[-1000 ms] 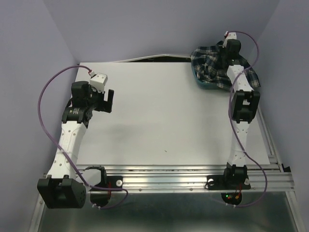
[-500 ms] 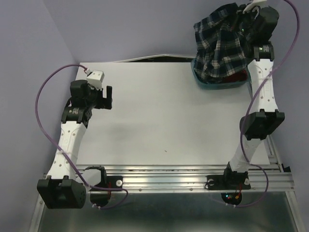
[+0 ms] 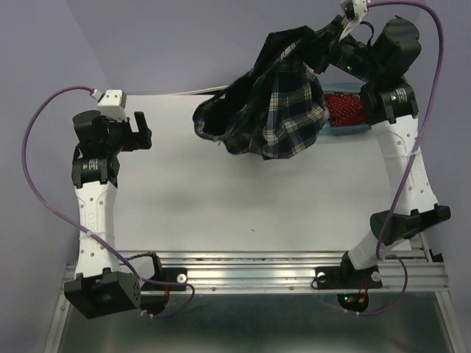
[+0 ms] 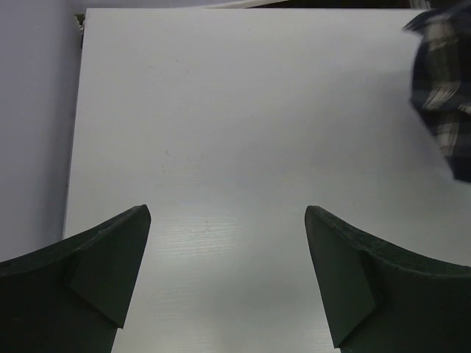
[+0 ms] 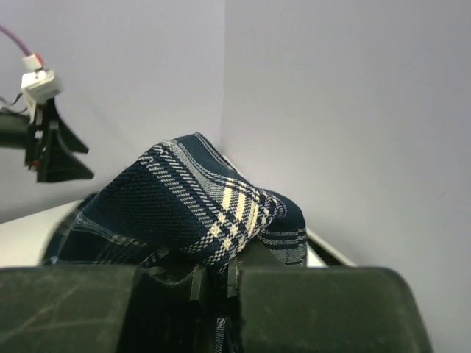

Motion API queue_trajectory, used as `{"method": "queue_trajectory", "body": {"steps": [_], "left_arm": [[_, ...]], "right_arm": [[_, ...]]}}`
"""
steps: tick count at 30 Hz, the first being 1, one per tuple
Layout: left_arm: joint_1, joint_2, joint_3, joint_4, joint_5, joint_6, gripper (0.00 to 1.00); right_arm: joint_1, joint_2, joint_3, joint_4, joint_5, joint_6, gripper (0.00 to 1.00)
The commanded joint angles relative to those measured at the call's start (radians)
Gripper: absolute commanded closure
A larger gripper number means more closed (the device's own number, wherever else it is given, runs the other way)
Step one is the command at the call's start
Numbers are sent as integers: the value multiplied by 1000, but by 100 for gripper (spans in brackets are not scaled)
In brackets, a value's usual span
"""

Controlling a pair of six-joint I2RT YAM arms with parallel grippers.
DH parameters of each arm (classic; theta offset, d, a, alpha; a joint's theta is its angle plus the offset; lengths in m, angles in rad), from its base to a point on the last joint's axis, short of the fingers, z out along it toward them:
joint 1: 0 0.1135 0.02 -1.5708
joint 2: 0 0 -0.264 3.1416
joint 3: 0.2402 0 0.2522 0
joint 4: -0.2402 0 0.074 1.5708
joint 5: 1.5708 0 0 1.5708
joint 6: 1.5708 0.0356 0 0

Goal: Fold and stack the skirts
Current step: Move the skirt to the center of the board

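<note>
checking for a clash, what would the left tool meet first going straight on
Likely the bare table: the left tool aims at it. The plaid skirt hangs off to one side, depth unclear.

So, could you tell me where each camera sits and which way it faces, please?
Top external: above and behind the bases, looking down on the table; left arm and right arm show.
Left wrist: on the left arm, facing down across the table; its open jaws frame the bottom.
Right wrist: raised, facing the left arm; its jaws, shut on the plaid skirt, fill the bottom.
Shared: the plaid skirt, in all three.
</note>
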Motion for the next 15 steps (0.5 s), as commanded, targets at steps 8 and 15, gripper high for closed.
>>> {"method": "queue_trajectory", "body": {"steps": [8,15], "left_arm": [[8,-111,-193,-52,268,460,1],[-24,-183,-355,-282,388,962,2]], "right_arm": [[-12,-279,-925,5,36,-167,98],[-23,-314,-1329,3,197,-273,99]]}}
